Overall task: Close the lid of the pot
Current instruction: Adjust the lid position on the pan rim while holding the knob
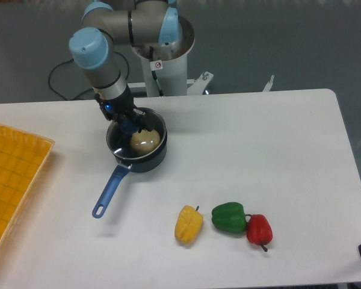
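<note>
A: What do we see on the white table (277, 150)?

B: We see the pot (138, 158) on the left part of the table, toward the far side. Its blue handle (111, 189) sticks out toward us and to the left.

A: Where is the lid (136, 133)?

B: It is right over the pot, and we see its metal rim just above the pot's rim. We cannot tell if it sits all the way down or hangs a tiny bit above it. Through the glass we see a pale round thing (144, 141) inside the pot.

A: What is the gripper (129, 123) doing?

B: It comes down from the arm (99, 57) onto the middle of the lid. Its dark fingers sit pinched on the blue knob (130, 125).

A: What else do we see?

B: Near us there are three peppers in a row. The yellow pepper (189, 224) is on the left, just beside the green pepper (229, 218). The red pepper (259, 229) touches the green one on the right. They are well apart from the pot. At the far left edge we see a yellow tray (15, 174). The robot's base (166, 63) stands behind the table.
</note>
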### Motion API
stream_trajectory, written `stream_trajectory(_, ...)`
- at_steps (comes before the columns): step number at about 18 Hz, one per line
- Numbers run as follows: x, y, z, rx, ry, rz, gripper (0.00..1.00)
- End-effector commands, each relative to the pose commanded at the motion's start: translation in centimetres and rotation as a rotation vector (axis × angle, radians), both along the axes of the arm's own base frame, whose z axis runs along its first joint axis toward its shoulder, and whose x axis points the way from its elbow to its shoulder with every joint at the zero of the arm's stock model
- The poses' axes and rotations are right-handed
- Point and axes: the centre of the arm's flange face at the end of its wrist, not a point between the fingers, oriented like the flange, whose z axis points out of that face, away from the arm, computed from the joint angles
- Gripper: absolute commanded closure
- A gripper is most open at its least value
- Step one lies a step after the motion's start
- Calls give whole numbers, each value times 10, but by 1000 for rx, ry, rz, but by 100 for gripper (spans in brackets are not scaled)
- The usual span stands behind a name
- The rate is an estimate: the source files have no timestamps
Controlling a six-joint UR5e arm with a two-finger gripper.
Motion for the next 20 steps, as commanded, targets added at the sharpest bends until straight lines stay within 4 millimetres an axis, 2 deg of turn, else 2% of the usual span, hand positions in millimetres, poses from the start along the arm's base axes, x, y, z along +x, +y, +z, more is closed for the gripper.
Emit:
stream_trajectory(13,-21,-2,2,25,-57,-6,44)
stream_trajectory(20,-19,-3,-10,5,-116,-4,44)
